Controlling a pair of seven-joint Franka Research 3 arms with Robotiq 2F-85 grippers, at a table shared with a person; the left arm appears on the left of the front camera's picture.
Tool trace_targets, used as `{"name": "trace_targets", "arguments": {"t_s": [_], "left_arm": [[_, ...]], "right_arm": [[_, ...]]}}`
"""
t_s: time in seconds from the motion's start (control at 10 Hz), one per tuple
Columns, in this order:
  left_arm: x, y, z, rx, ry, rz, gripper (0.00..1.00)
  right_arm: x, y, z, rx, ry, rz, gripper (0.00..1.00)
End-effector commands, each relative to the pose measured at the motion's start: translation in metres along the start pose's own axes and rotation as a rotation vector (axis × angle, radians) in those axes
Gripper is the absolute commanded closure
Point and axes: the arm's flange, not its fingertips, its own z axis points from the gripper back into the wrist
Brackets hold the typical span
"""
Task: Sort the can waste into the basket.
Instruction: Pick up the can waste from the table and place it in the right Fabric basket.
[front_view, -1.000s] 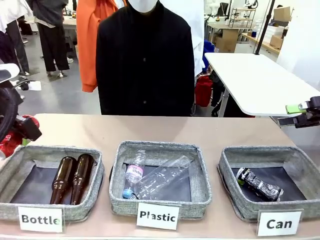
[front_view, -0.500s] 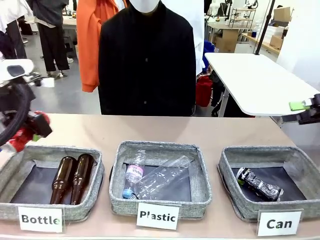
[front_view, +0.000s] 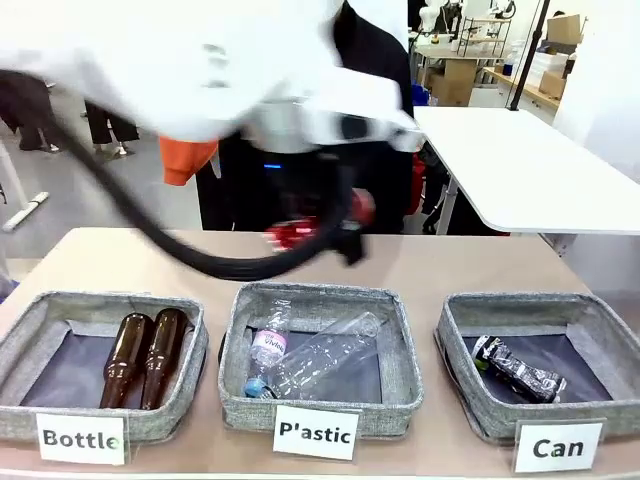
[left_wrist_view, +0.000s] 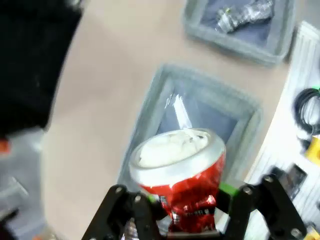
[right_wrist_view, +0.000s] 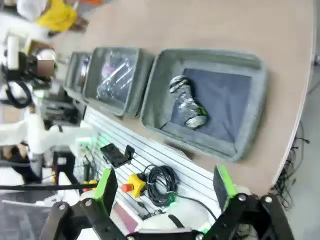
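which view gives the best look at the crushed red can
The left wrist view: the red can is close and sharp enough to see its silver top and dented side, clamped in the left end effector. The front view gives a small blurred red patch behind the Plastic basket. I can't make it out in the right wrist view.

Front view looks down at a slant across the tabletop toward the far side; left wrist view hangs close above the middle basket, facing down; right wrist view (higher, tilted) overlooks the Can basket, shared by all
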Motion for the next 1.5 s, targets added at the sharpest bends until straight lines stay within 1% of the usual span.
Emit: {"name": "trace_targets", "arguments": {"t_s": [0.0, 0.1, 0.2, 0.3, 0.4, 0.5, 0.6, 0.7, 0.8, 0.9, 1.0, 1.2, 1.3, 1.4], "left_arm": [[0.080, -0.011, -0.038, 0.004, -0.046, -0.169, 0.98], [0.116, -0.047, -0.055, -0.035, -0.069, -0.256, 0.98], [0.146, -0.076, -0.074, -0.031, -0.133, -0.315, 0.98], [0.175, -0.101, -0.099, -0.065, -0.197, -0.348, 0.98], [0.192, -0.121, -0.122, -0.143, -0.153, -0.395, 0.98], [0.206, -0.133, -0.140, -0.171, -0.113, -0.413, 0.98], [0.209, -0.136, -0.149, -0.156, -0.088, -0.415, 0.98], [0.208, -0.136, -0.152, -0.151, -0.090, -0.407, 0.95], [0.209, -0.135, -0.154, -0.146, -0.090, -0.406, 0.42], [0.210, -0.134, -0.154, -0.111, -0.093, -0.400, 0.38], [0.211, -0.133, -0.154, -0.108, -0.092, -0.398, 0.00], [0.210, -0.129, -0.153, -0.097, -0.091, -0.398, 0.00], [0.208, -0.126, -0.152, -0.088, -0.090, -0.400, 0.22], [0.208, -0.121, -0.147, -0.085, -0.098, -0.393, 0.12]], "right_arm": [[-0.012, -0.023, 0.019, 0.066, -0.119, -0.051, 0.00], [-0.023, -0.034, 0.025, 0.089, -0.150, -0.073, 0.00], [-0.031, -0.045, 0.026, 0.068, -0.221, -0.090, 0.00], [-0.032, -0.029, 0.029, 0.030, -0.113, -0.076, 0.00], [-0.032, -0.029, 0.029, 0.030, -0.113, -0.076, 0.00], [-0.032, -0.029, 0.029, 0.030, -0.113, -0.076, 0.00], [-0.032, -0.029, 0.029, 0.030, -0.113, -0.076, 0.00], [-0.032, -0.029, 0.029, 0.030, -0.113, -0.076, 0.00], [-0.032, -0.029, 0.029, 0.030, -0.113, -0.076, 0.00], [-0.032, -0.029, 0.029, 0.030, -0.113, -0.076, 0.00], [-0.032, -0.029, 0.029, 0.030, -0.113, -0.076, 0.00], [-0.032, -0.029, 0.029, 0.030, -0.113, -0.076, 0.00], [-0.032, -0.029, 0.029, 0.030, -0.113, -0.076, 0.00], [-0.032, -0.029, 0.029, 0.030, -0.113, -0.076, 0.00]]}}
